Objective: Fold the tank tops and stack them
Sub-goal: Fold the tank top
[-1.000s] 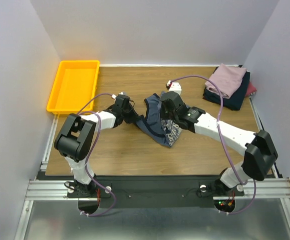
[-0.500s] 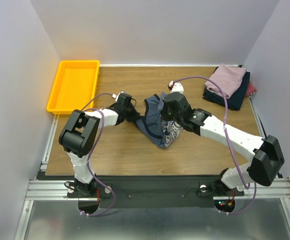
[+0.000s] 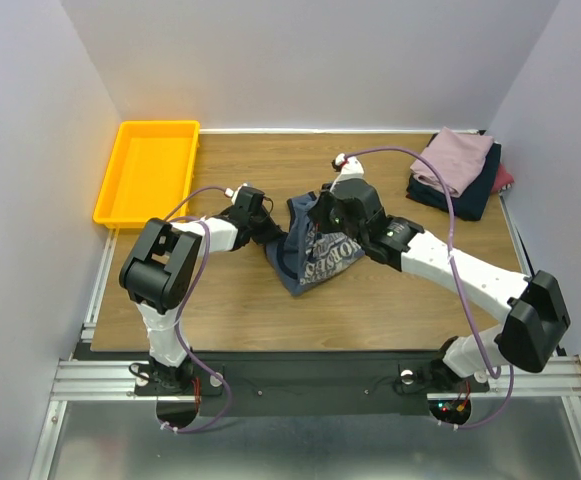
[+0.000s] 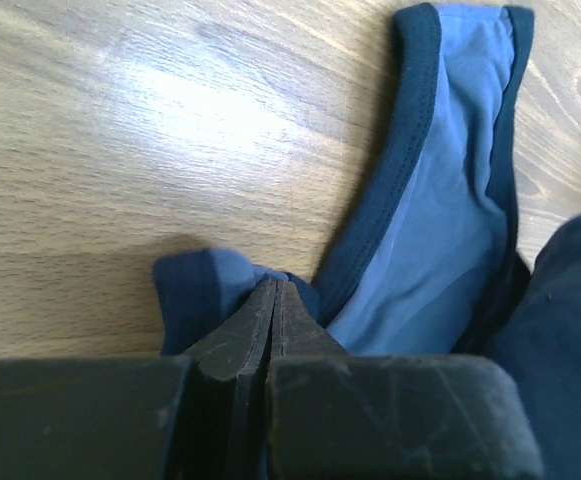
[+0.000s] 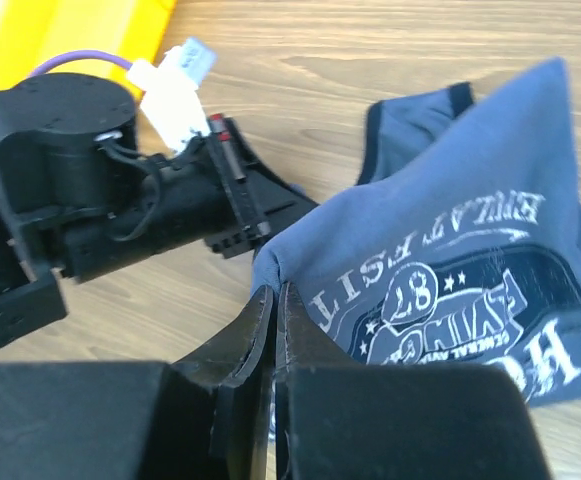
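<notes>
The left pincer (image 4: 275, 287) is pressed together on the slate-blue tank top (image 3: 315, 257). A small bunch of its darker trim (image 4: 195, 290) is clamped between the two black fingers right at their tips, low over the wooden table (image 4: 120, 130). Just beyond those tips and to their right, a shoulder strap (image 4: 450, 200) of the same top runs away from the pincer. Its dark edging curves over the bare wood and its paler inner face shows.

The right pincer (image 5: 275, 292) is also closed, pinching an edge of the same garment at its fingertips. From that pinch the cloth spreads ahead and to the pincer's right, with the pale lettering (image 5: 440, 300) turned toward the wrist camera. The left pincer's black body, with a white connector, lies just ahead and to the left of the right pincer's tips. Whether it touches the cloth there cannot be told.

From above, the two pincers stand near each other on opposite sides of the garment. The left one is at its left edge and the right one at its far edge. The top lies bunched between them and on their near side, printed face up.

Well off to the right of the right pincer a stack sits on the table. The mauve-pink tank top (image 3: 457, 158) is uppermost, the navy tank top (image 3: 465, 197) is under it, and the maroon tank top (image 3: 505, 178) shows at the stack's right edge. The yellow tray (image 3: 148, 170) lies well to the left of the left pincer and beyond it.
</notes>
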Available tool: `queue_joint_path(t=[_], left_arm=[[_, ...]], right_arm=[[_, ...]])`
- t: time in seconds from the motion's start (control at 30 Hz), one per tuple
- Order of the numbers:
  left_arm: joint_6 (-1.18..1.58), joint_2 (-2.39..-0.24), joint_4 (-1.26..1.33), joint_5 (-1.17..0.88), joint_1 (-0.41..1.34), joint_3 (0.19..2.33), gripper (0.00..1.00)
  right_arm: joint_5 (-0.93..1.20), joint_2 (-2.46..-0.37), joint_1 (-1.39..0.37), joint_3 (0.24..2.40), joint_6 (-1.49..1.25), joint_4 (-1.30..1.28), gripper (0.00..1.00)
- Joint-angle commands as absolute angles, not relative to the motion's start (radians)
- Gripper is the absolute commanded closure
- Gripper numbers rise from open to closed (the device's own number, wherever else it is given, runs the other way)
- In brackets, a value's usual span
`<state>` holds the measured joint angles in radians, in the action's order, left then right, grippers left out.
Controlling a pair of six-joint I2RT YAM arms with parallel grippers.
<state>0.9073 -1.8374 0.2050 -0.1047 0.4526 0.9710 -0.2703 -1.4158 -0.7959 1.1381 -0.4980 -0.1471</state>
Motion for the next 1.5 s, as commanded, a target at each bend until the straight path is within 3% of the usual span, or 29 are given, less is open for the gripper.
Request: queue_joint_path(t=[0.0,0.33,0.77,0.87,1.0,1.13,1.27,1.33,1.37,1.47], left_arm=[[0.908,-1.845,0.219,-0.106,0.459,0.980,0.96],[0.904,-1.836,0.219,-0.097,0.457,0.997,0.96],[0.966,-1.766,0.158,0.034,0.422,1.014,0.96],[0.957,-1.726,0.190,0.040,0.419,0.994,0.92],[0.946,-1.675,0.190,0.057,0.396,0.991,0.75],[0.945,-1.652,0.172,0.067,0.351,0.999,0.68],[0.945,-1.643,0.153,0.057,0.318,1.025,0.67],[0.934,-1.632,0.143,0.052,0.311,1.032,0.67],[0.925,-1.629,0.132,0.051,0.310,1.038,0.67],[0.898,-1.586,0.109,0.034,0.308,1.026,0.65]], right_arm=[[-0.190,-1.405,-0.792,1.129,-0.482,-0.009,0.96],[-0.006,-1.617,-0.795,1.052,-0.538,0.207,0.96],[0.012,-1.600,-0.804,0.930,-0.565,0.405,0.96],[0.047,-1.627,-0.804,0.951,-0.566,0.428,0.96],[0.080,-1.692,-0.804,0.957,-0.572,0.474,0.96],[0.124,-1.755,-0.805,0.971,-0.581,0.526,0.92],[0.173,-1.819,-0.813,1.003,-0.575,0.551,0.81],[0.201,-1.848,-0.818,1.029,-0.569,0.546,0.61],[0.202,-1.855,-0.818,1.037,-0.562,0.534,0.38],[0.178,-1.830,-0.818,1.052,-0.546,0.485,0.11]])
